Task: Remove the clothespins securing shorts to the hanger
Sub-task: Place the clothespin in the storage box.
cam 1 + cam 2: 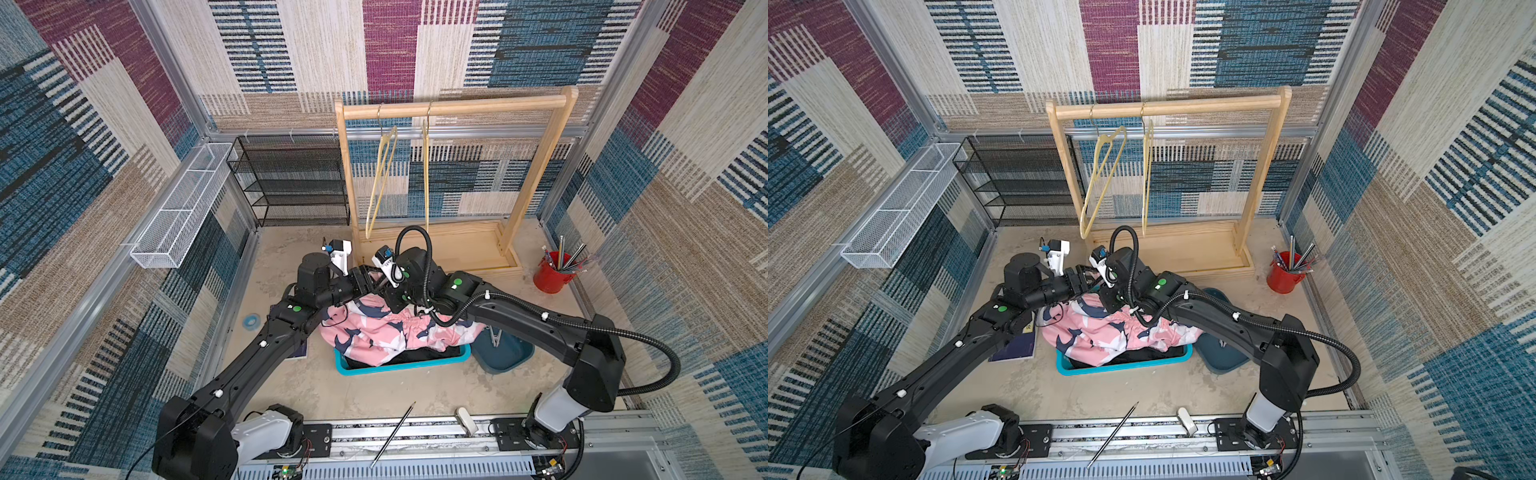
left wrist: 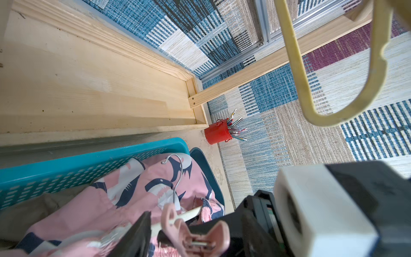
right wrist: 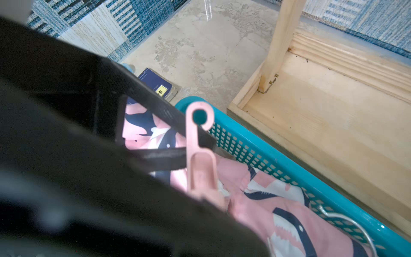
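Pink shorts (image 1: 386, 332) with a navy-and-white print lie heaped in a teal basket (image 1: 399, 368), over black fabric (image 1: 415, 357). On them lies a white hanger (image 2: 193, 213) with a metal hook. Both grippers meet above the basket's back left corner. My right gripper (image 1: 379, 286) is shut on the lower end of a pink clothespin (image 3: 200, 155). The clothespin's ring end sticks up. My left gripper (image 1: 362, 282) is open around the same clothespin (image 2: 193, 231). Its dark finger (image 2: 135, 235) stands apart from the clothespin. A fold of beige shorts (image 2: 55, 200) shows by the basket wall.
A wooden rack (image 1: 453, 106) with two empty yellow hangers (image 1: 382, 178) stands just behind the grippers. A red cup of pens (image 1: 552, 276) is at the right, a dark teal bin (image 1: 503, 353) beside the basket, a navy book (image 1: 1017, 345) under the left arm, a pencil (image 1: 392, 434) in front.
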You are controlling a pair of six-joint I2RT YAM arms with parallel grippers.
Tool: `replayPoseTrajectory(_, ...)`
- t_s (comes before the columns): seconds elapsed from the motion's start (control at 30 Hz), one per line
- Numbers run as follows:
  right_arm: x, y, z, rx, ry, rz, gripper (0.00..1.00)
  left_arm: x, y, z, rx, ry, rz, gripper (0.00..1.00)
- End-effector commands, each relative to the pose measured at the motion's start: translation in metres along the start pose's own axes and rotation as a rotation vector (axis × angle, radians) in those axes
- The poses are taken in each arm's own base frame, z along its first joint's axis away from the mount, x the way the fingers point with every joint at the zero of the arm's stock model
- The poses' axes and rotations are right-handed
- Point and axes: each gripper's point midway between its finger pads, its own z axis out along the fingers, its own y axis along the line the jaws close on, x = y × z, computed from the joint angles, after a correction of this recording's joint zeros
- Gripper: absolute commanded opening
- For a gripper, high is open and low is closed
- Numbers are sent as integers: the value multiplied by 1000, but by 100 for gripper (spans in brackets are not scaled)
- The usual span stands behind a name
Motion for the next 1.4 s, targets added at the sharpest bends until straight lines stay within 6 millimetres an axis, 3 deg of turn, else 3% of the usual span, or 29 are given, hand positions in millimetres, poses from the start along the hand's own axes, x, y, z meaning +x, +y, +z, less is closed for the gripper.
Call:
replayPoseTrajectory(0.0, -1, -7, -10, 36, -32, 26, 3, -4, -7, -5, 23, -2, 28, 74)
replayPoseTrajectory(0.13, 16, -26, -31, 117, -24, 54, 1, -14, -5, -12, 24, -30, 20, 75)
replayPoseTrajectory(0.33, 44, -75, -71, 235, -20, 184, 0, -20, -1, -23, 26, -32, 27, 75)
replayPoseTrajectory(0.53, 103, -152, -93, 406, 51, 399, 0, -23, 7, -27, 15, -41, 18, 75)
replayPoseTrajectory(0.67, 118, -194, -114, 467, 1, 506, 0, -24, 6, -28, 18, -40, 21, 75)
replayPoseTrajectory(0.8, 147, -227, -116, 506, 8, 594, 2, -25, 10, -27, 6, -40, 20, 75)
replayPoseTrajectory(1.03, 205, -256, -101, 531, 105, 711, 2, -23, 12, -27, 2, -34, 23, 76)
replayPoseTrajectory(1.2, 224, -255, -87, 496, 141, 750, 6, -22, 15, -27, -11, -28, 26, 76)
replayPoseTrajectory(1.3, 227, -255, -83, 485, 157, 760, 20, -22, 17, -28, -22, -25, 34, 76)
replayPoseTrajectory(1.37, 228, -255, -81, 479, 167, 767, 40, -22, 18, -28, -29, -22, 40, 76)
